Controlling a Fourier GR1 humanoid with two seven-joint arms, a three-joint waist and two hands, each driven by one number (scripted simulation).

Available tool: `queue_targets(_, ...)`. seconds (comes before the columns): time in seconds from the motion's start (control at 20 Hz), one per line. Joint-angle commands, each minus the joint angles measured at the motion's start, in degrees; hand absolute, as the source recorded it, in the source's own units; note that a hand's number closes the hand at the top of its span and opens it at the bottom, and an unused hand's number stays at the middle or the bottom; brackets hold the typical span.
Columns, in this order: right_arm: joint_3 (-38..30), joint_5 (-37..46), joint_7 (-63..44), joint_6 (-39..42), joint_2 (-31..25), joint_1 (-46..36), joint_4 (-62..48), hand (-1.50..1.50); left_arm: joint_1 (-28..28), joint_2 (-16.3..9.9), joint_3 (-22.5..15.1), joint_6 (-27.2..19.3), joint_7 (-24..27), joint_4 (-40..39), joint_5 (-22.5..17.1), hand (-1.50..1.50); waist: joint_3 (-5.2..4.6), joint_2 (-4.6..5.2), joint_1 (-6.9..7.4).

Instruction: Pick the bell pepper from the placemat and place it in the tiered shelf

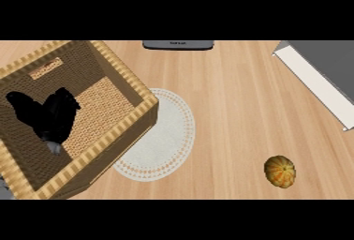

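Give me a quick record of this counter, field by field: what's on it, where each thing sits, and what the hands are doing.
container: wicker basket, at left, overlapping the placemat's left part
placemat: white round placemat, nothing visible on its exposed part
produce: orange-green ribbed vegetable, lying on the bare counter at lower right, apart from the placemat
hand: black hand inside the basket; which hand and its finger state cannot be told
other items: dark object at top edge; grey-white panel at upper right

A tan woven basket, a white lace-edged placemat, and an orange-green striped fruit on light wood counter.
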State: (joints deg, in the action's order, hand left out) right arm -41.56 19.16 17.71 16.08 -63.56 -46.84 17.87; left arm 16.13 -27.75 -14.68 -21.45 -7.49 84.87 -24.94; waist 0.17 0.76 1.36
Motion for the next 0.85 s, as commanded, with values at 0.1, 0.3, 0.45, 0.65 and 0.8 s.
queue_targets(0.1,-2.5,-2.2,3.0,10.8,-9.2,4.4,-4.6,-1.5,1.1,-0.8,0.8,4.4,0.9,-0.7,-1.4,0.0,0.09,-0.02,-0.92)
queue_targets(0.3,-6.2,-5.9,7.8,19.8,-12.9,8.5,-7.5,-1.5,-2.6,-0.9,-0.1,2.9,2.1,2.0,-1.4,0.0,0.17,-0.42,-1.18)
queue_targets(0.45,-6.1,-5.9,11.3,25.0,-15.8,11.7,-7.4,-1.5,-0.8,-0.9,-0.3,1.7,1.6,0.1,-0.7,0.0,0.19,-0.27,-1.68)
queue_targets(0.65,-4.8,-4.6,20.9,23.8,-13.3,17.1,-4.5,-1.5,-1.3,-3.8,1.3,4.1,0.9,1.9,-2.9,0.0,0.21,-0.32,-1.49)
queue_targets(0.8,-3.7,-4.0,25.5,22.7,-11.0,20.1,-3.5,-1.5,-0.8,-3.2,0.6,3.0,0.9,1.7,-2.7,0.0,0.28,-0.32,-1.65)
